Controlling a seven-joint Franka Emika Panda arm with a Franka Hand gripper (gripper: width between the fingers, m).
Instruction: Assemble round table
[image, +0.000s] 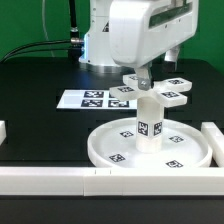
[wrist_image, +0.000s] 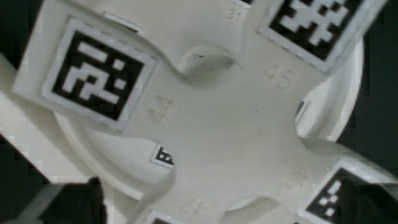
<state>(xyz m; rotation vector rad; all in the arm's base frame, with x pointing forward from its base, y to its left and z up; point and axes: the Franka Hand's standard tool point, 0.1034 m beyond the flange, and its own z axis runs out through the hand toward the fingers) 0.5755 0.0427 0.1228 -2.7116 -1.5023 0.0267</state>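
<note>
Three rigid, light, slick plastic parts. Post (image: 149, 121) stands upright at the disc (image: 108, 142) centre; cross piece (image: 168, 91) sits at the gripper (image: 143, 83), 12 o'clock above the post. The jaws are open. Grip flat arm sides.

My glossy white rounded arm casing, dark seam between shells, black cables behind my base, slim pale tool (image: 143, 77)

On the table (image: 30, 85), the post (image: 149, 126) stands upright in the middle of the disc (image: 105, 143). The cross piece (image: 160, 90) is above it, the marker board (image: 90, 99) toward the exterior view's left. Bars (image: 60, 179) border the disc's front.
</note>
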